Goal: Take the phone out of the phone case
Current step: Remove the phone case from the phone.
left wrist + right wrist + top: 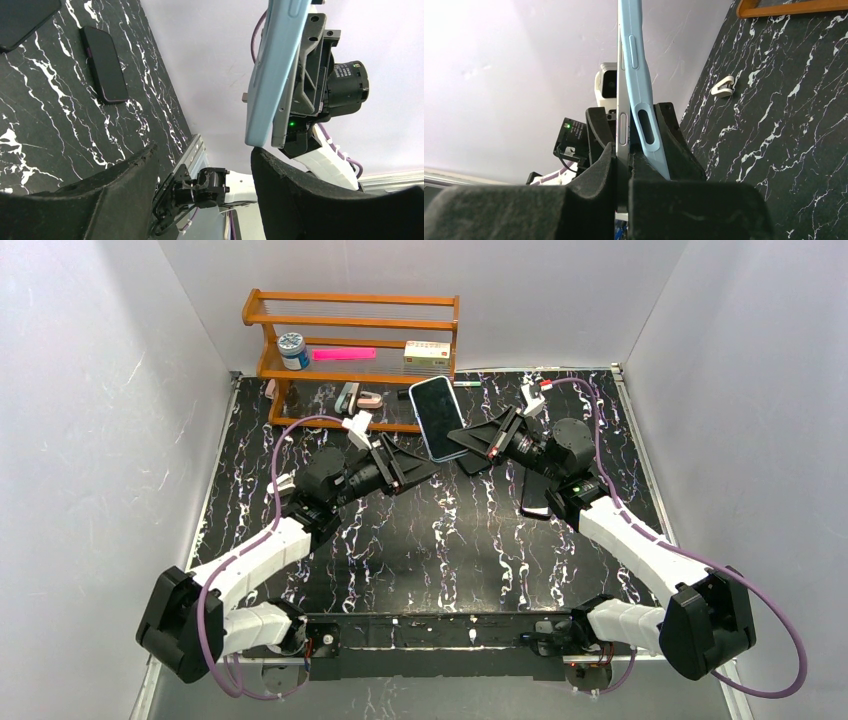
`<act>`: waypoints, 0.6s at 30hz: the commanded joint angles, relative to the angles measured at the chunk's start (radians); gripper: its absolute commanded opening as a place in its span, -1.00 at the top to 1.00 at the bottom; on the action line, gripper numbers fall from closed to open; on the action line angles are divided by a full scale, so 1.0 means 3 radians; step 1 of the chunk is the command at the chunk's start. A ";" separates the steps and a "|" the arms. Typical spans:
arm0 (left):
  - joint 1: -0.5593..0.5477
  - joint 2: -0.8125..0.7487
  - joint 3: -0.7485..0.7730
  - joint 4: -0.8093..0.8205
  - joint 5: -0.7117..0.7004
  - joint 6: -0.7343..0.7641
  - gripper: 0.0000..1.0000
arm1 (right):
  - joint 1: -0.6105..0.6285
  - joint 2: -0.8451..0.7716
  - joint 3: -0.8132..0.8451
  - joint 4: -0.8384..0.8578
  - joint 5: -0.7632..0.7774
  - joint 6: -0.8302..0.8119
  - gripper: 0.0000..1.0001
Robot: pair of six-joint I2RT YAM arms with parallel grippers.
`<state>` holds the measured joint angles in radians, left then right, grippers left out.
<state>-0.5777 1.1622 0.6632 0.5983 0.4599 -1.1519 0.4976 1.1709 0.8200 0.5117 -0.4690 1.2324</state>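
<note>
The phone in its light blue case [438,417] is held up off the table, tilted, above the far middle. My right gripper [472,442] is shut on the phone's lower end. In the right wrist view its pads [599,172] pinch the silver phone edge [622,130], and the blue case [639,85] stands peeled away from the phone at that end. My left gripper [412,466] is open just left of the phone. In the left wrist view [204,152] the case's bottom corner [261,132] hangs just above its right fingertip [260,152].
A second dark phone [535,498] lies flat on the black marble table [430,540] under the right arm; the left wrist view shows it too [104,65]. A wooden shelf [350,310] with a jar, pink strip and box stands at the back. A white clip [724,86] lies on the table.
</note>
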 commanded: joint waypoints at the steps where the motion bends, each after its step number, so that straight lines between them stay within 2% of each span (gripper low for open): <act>1: -0.0025 -0.0003 0.0179 0.0184 0.0051 0.0065 -0.27 | -0.0008 -0.0129 0.0041 0.0383 -0.0008 0.0040 0.97; 8: -0.0027 0.0007 0.0151 0.0204 0.0012 0.0045 -0.29 | -0.0013 -0.0125 0.0042 0.0379 -0.0020 0.0034 0.97; 18: -0.0027 0.0164 0.0193 0.0216 -0.0053 0.0048 -0.21 | -0.0014 -0.0114 -0.0012 0.0528 -0.0088 0.0143 0.97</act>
<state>-0.5831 1.2060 0.6846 0.6430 0.4618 -1.1488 0.4927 1.1709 0.8143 0.5247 -0.4728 1.2362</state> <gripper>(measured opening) 0.610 0.103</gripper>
